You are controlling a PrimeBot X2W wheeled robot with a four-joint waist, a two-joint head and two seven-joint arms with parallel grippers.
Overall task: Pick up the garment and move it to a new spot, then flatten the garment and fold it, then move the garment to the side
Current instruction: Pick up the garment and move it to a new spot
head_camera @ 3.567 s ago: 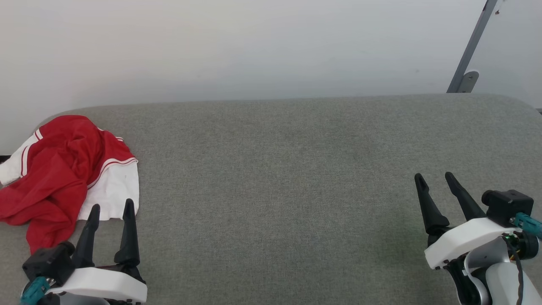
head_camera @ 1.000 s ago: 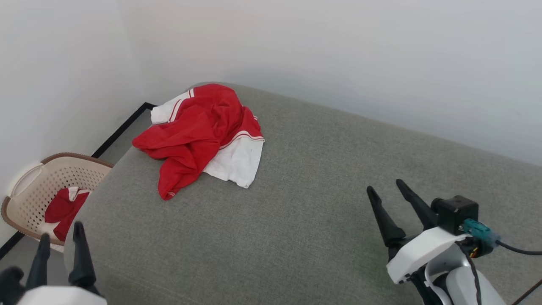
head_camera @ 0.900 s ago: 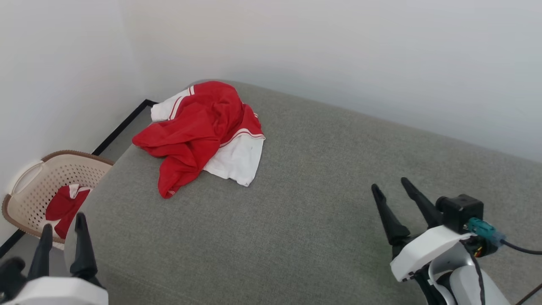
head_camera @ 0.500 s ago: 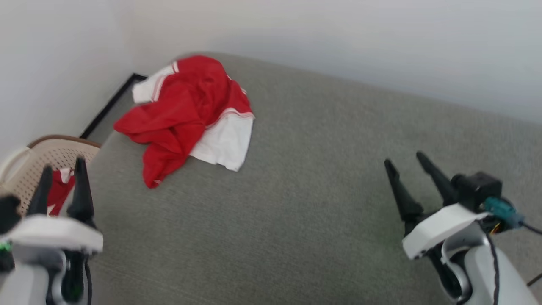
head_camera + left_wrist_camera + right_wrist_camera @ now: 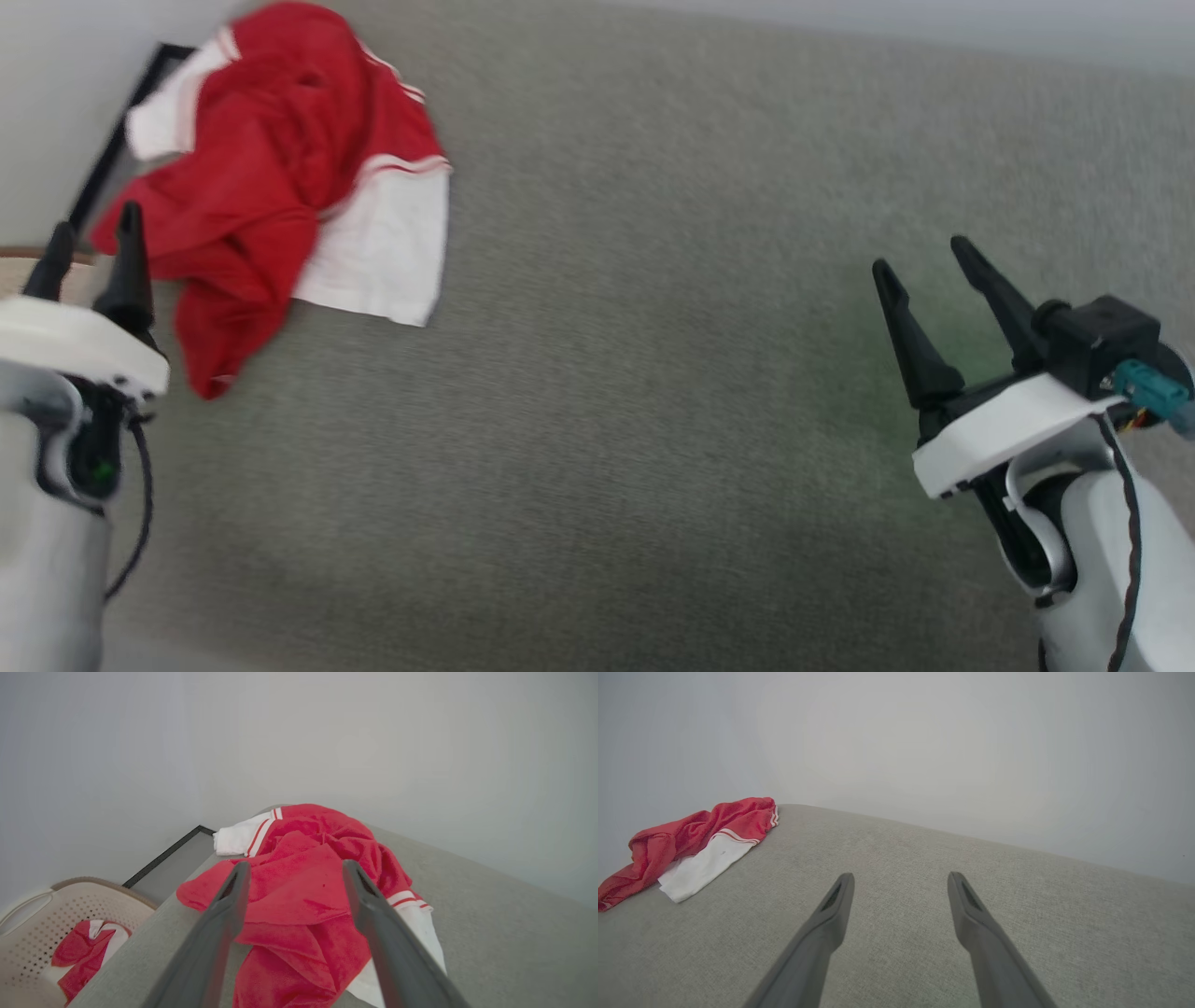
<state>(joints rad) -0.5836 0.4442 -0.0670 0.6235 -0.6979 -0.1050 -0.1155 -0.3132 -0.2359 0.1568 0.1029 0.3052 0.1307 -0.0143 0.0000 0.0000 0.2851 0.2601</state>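
Left gripper (image 5: pixel 96 219) nearer garment (image 5: pixel 271 140), jaws open

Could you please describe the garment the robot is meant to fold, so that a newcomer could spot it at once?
Look at the wide grey padded surface against the white wall; at its far left corner lies the garment, a crumpled red shirt with white, red-striped sleeves. Unlike the red-and-white cloth in the beige basket beside it, it lies on the surface itself.
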